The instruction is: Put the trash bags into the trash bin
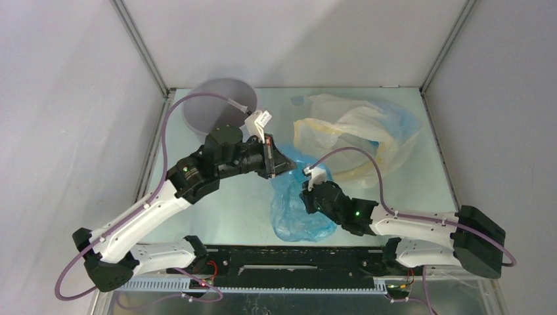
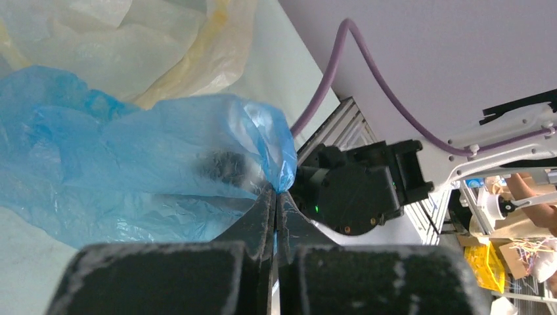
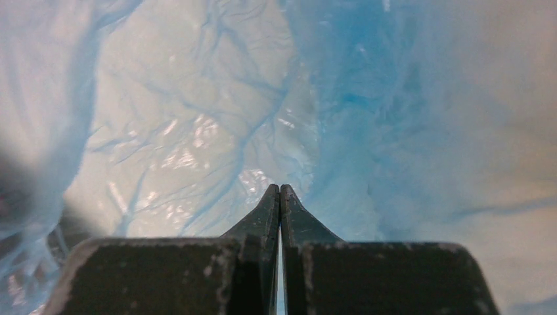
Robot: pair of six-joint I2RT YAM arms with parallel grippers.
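The bright blue trash bag [image 1: 293, 211] lies crumpled at the table's near middle. My left gripper [image 1: 281, 164] is shut on its upper edge, and the left wrist view shows blue film [image 2: 164, 164] pinched between the closed tips [image 2: 277, 191]. My right gripper [image 1: 307, 191] is pushed in among the same bag's folds. In its wrist view the tips [image 3: 280, 188] are closed with blue film [image 3: 368, 118] all around and none visibly pinched. Cream-yellow and pale blue bags [image 1: 355, 131] lie heaped at the back right. The grey round trash bin [image 1: 220, 105] stands at the back left, behind my left wrist.
Metal frame posts and grey walls close in the table at the back and both sides. My right arm's wrist [image 2: 355, 193] sits directly in front of my left gripper. A purple cable [image 1: 358, 157] loops over the heaped bags.
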